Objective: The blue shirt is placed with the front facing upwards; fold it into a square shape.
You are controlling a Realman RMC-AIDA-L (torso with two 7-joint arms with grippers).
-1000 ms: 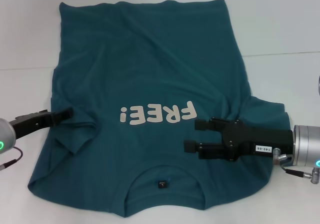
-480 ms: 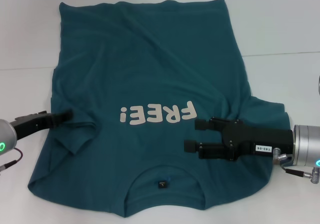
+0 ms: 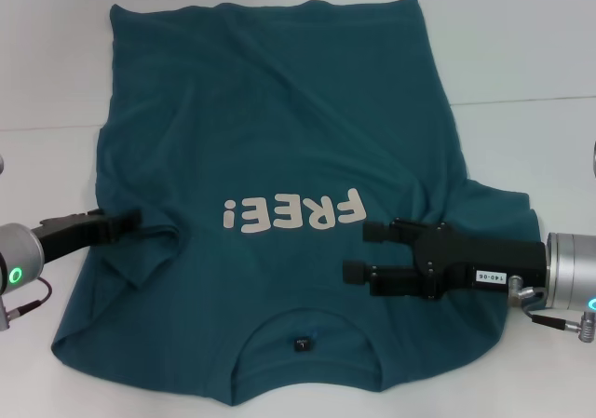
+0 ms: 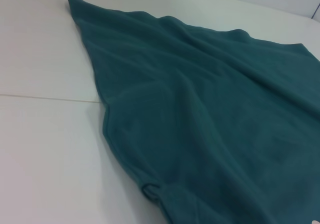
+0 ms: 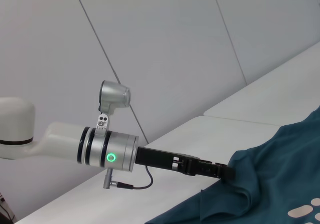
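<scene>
Since a second ago only the left gripper (image 3: 130, 220) has shifted, its tip edging slightly toward the white "FREE!" lettering (image 3: 291, 213) and a little lower against the crumpled sleeve fold, while the right gripper (image 3: 365, 253) has kept its place. Spread flat on the white table (image 3: 531, 55), the blue shirt (image 3: 270, 111) lies front up, its neckline with the small dark tag (image 3: 302, 344) on the near side of the lettering and its hem on the far side. Just beside the first letter of the lettering, the right gripper sits over the shirt with its two black fingers spread apart, nothing between them. At the opposite side of the lettering, the left gripper's tip meets the bunched sleeve, and whether its fingers are pinching the cloth I cannot tell; the right wrist view shows it (image 5: 225, 173) touching the raised fold.
</scene>
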